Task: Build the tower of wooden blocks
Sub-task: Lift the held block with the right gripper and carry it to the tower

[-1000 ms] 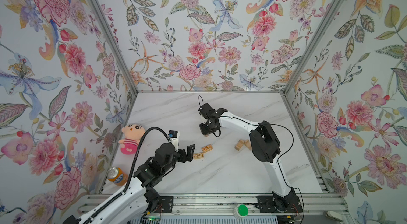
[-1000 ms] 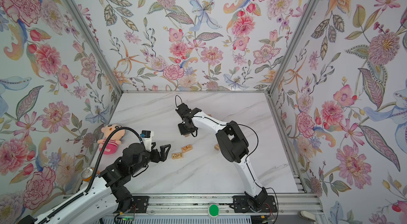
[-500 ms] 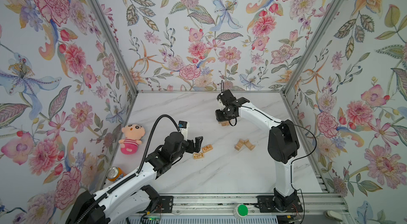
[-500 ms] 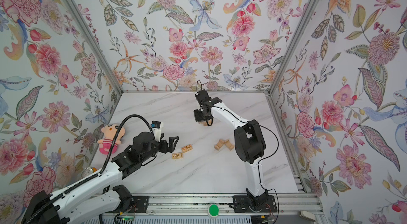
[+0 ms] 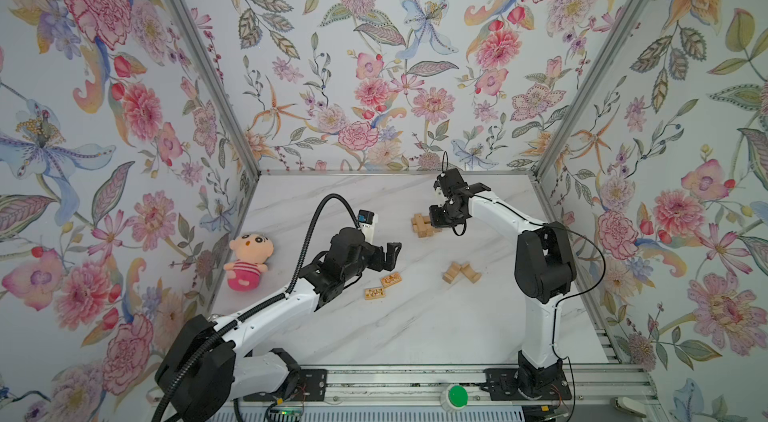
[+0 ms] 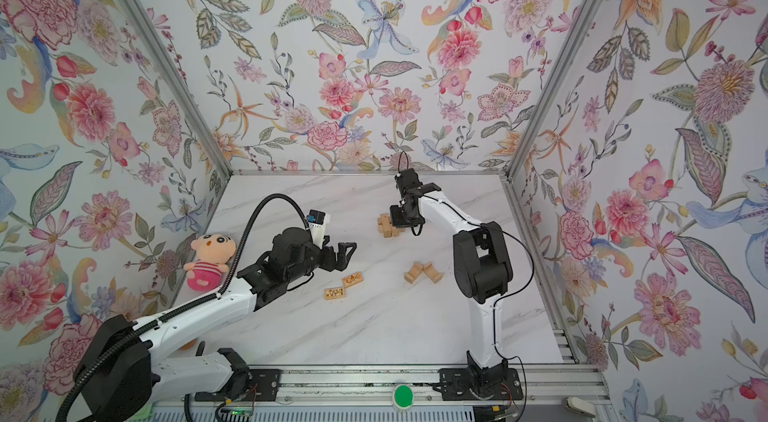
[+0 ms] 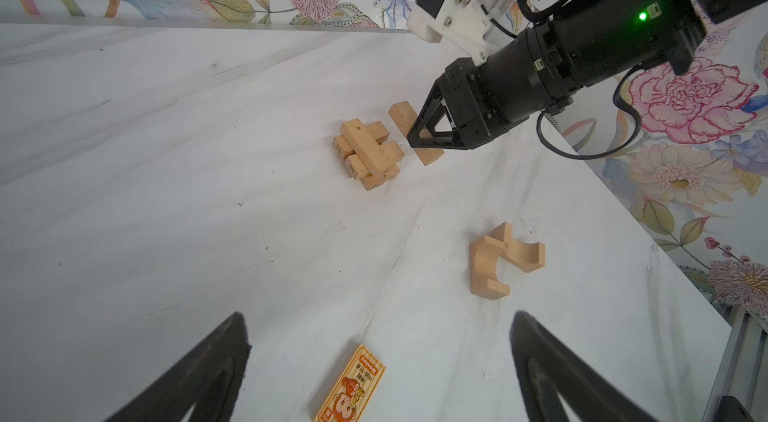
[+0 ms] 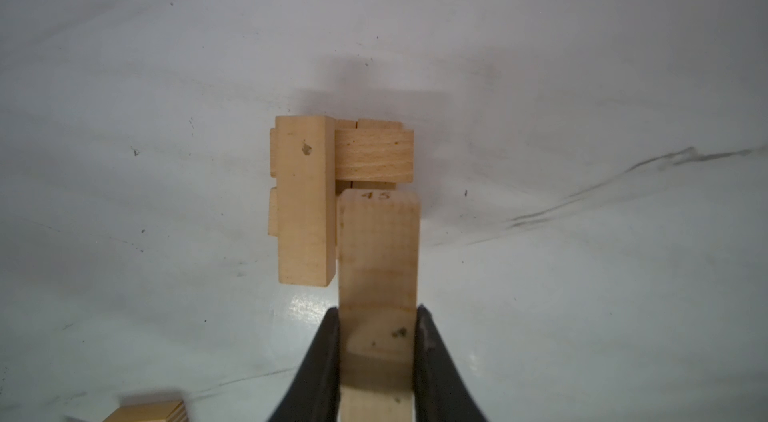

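The right hand (image 8: 378, 312) clamps a wood block (image 8: 378, 249) just beside the tower (image 8: 305, 200); a sideways nudge could topple it (left hand (image 7: 379, 316) gapes wide, empty)

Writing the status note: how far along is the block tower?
Done: a low crisscrossed tower of a few bars stands near the back. In hand: the right gripper is shut on a block, beside the tower, not yet placed. Remaining: two printed blocks and two notched blocks lie loose; the left gripper is open and empty.
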You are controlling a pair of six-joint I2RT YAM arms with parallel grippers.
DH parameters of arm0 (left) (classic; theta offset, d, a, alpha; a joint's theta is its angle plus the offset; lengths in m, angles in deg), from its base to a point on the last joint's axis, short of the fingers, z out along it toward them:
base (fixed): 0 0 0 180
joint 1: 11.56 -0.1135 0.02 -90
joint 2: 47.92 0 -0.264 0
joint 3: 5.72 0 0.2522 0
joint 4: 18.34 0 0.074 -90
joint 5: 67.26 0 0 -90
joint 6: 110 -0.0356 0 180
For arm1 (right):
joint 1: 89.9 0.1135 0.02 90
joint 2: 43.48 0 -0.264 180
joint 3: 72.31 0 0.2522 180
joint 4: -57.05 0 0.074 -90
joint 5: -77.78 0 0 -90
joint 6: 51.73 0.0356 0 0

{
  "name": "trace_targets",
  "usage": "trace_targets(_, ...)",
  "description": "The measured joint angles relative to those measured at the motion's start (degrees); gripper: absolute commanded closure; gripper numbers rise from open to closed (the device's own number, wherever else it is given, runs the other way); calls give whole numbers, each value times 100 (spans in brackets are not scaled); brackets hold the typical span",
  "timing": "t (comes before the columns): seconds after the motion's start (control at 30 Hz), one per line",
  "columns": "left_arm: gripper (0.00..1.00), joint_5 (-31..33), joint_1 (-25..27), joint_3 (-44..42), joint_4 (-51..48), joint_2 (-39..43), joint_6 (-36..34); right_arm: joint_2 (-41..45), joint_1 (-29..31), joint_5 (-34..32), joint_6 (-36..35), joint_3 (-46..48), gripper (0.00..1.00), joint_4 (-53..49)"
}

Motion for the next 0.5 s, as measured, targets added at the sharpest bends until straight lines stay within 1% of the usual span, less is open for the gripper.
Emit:
trace_targets(0.17, 1, -129, 9, 155, 83, -280, -37, -13, -33, 24, -63, -26, 74, 2)
trace_targets(0.5, 1, -179, 9, 251, 120, -415, -140, -299, -55, 107, -107, -249, 73, 42)
